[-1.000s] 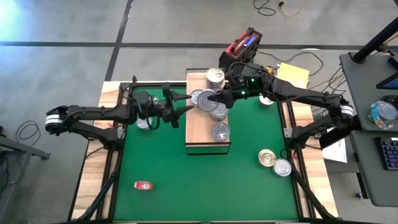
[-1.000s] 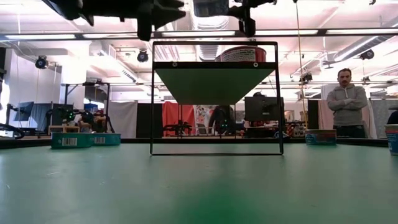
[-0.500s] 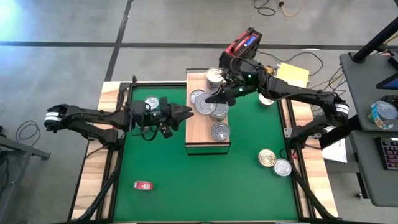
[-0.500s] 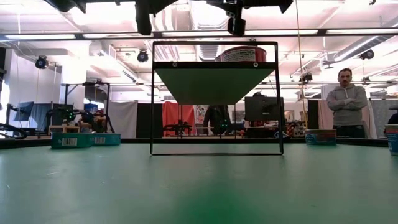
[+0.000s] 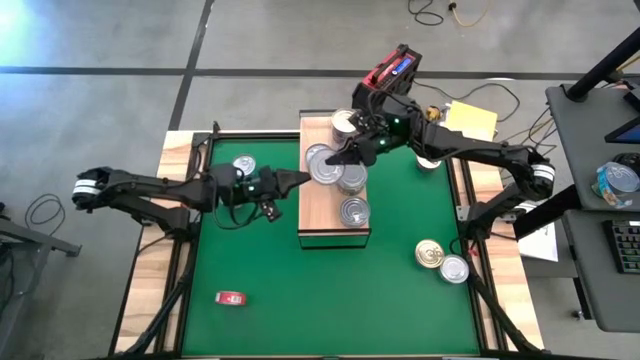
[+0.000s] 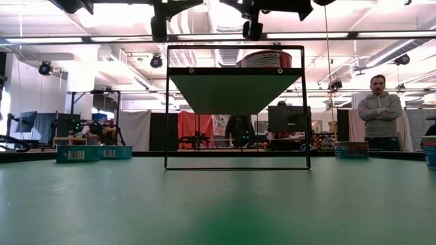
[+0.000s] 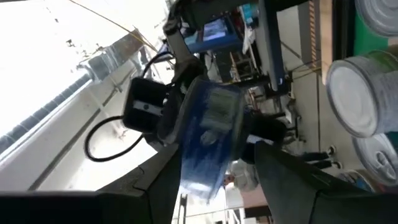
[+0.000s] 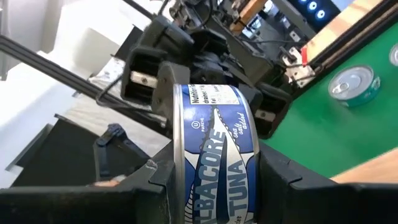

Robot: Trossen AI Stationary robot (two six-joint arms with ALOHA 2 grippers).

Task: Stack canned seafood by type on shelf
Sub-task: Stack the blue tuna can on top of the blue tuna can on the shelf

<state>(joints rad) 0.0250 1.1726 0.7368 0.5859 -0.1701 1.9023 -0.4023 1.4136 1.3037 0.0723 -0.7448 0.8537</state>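
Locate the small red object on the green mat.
High view: the red object lies alone on the mat's near-left part, below the left arm, well apart from the shelf.

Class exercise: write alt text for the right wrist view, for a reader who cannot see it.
The right gripper holds a blue-and-white tuna can on edge between its two dark fingers. Beyond it are the other arm's dark gripper, and two silver-lidded cans lying flat on the green mat near its wooden border.
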